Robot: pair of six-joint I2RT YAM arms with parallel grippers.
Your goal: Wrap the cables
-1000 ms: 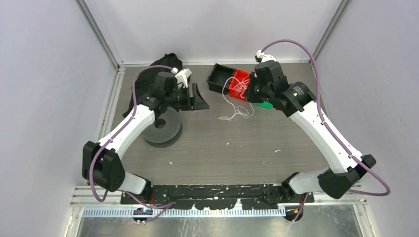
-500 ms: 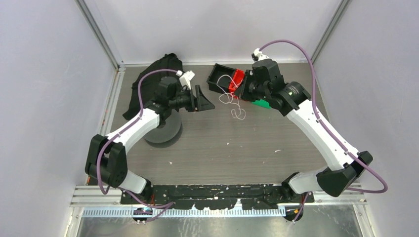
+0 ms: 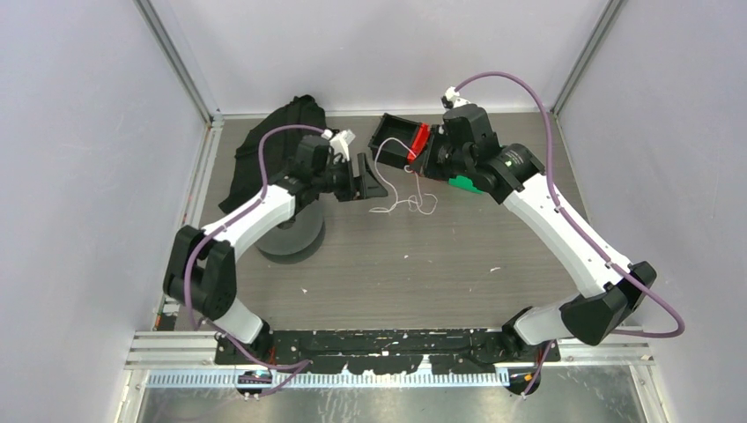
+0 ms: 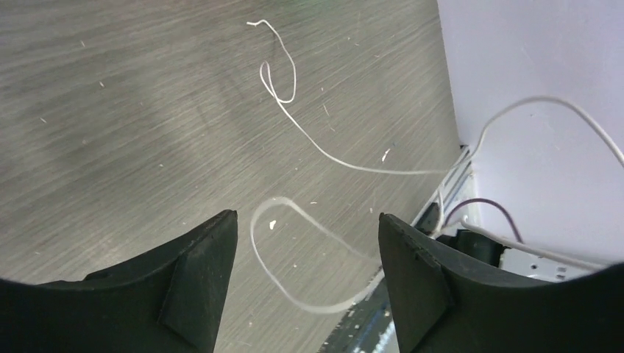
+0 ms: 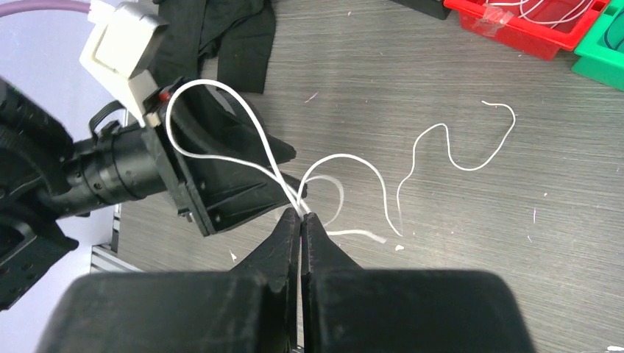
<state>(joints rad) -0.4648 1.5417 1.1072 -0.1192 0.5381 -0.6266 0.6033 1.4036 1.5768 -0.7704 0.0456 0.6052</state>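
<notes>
Barely started, seemingly: pinching one white cable [image 5: 342,155] in the clamped right pincer [image 5: 302,215], trailing it uncoiled over the tabletop [image 3: 440,264] toward the wide, empty left pincer [image 4: 305,220]; more lying in the red bin [image 5: 515,33].

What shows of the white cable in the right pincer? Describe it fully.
The cable is a very thin white wire, string-like and limp. The shut right pincer pinches it at one spot. From there a loop arches up into the air beside the open left pincer; whether they touch cannot be told. The rest trails in loose curls onto the grey table, where its free end lies.
</notes>
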